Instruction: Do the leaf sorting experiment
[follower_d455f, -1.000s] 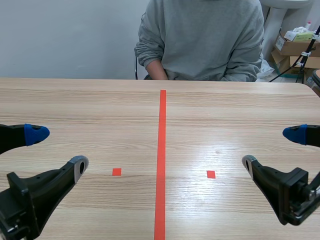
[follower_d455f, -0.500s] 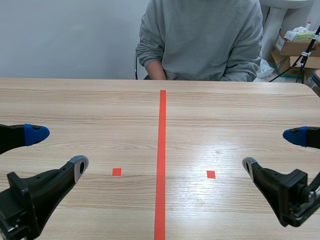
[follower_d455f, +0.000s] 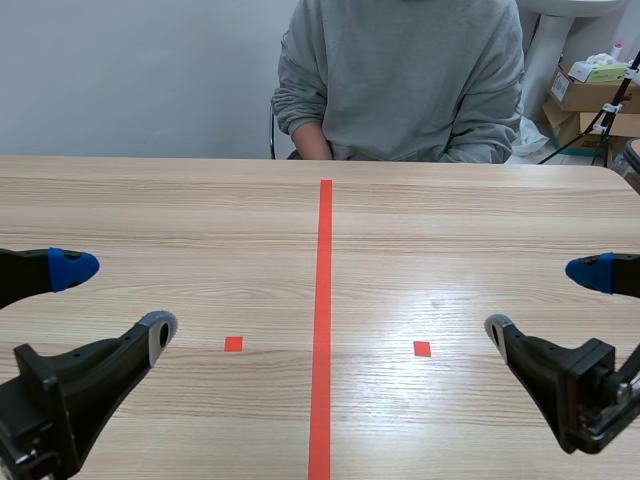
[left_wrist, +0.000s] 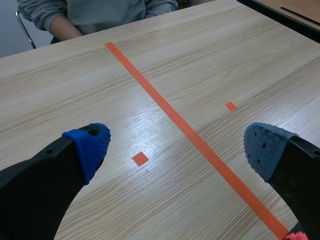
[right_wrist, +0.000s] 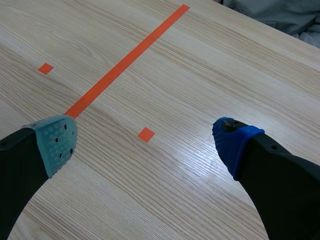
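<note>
- My left gripper hangs well above the wooden table, far out to the left of the long red tape line.
- Its two fingers are spread wide apart, and there is nothing between them.
- One of its pads is blue, and the other one looks grey.
- My right gripper hangs well above the table too, far out to the right of the red tape line.
- Its fingers are also spread wide apart, with nothing between them.
- It has one blue pad and one pale pad with little dots.
- The red tape line runs straight down the middle of the table, away from me.
- A small red square mark sits a little way to the left of the line.
- In my left wrist view, this square shows between my open fingers, nearer the blue one.
- A second small red square mark sits a little way to the right of the line.
- In my right wrist view, this square shows between my open fingers.
- A person in a grey sweater sits at the far end of the line, across the table from me.
- Some cardboard boxes stand behind the table, far off to the right of the line.
- I cannot tell where the leaves are; only the tape marks show on the wood.
</note>
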